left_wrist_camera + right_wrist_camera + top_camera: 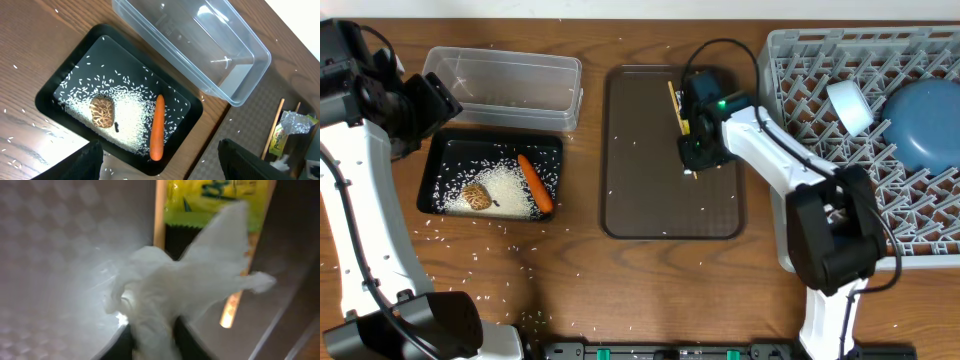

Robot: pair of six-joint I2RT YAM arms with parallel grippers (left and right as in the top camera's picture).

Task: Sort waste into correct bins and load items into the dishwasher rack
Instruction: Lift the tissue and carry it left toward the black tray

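Observation:
In the right wrist view my right gripper [155,340] is shut on the crumpled white tissue [175,290], just above the brown serving tray [640,170]. Behind the tissue lie the yellow-green wrapper [215,200] and the wooden chopsticks [160,210]. The black tray [60,85] holds loose rice [130,112], a brown lump [102,111] and an orange carrot [158,127]. Beside it stands the clear tub [200,45], with almost nothing in it. My left gripper [160,170] hangs open above the black tray's near edge. On the right, the grey rack [780,150] carries a large blue bowl [925,125] and a pale cup [848,105].
Rice grains are scattered over the wooden table around the black tray and on the brown tray. My right arm [790,160] reaches from the front right across the rack's left edge. My left arm [350,170] stands along the table's left side.

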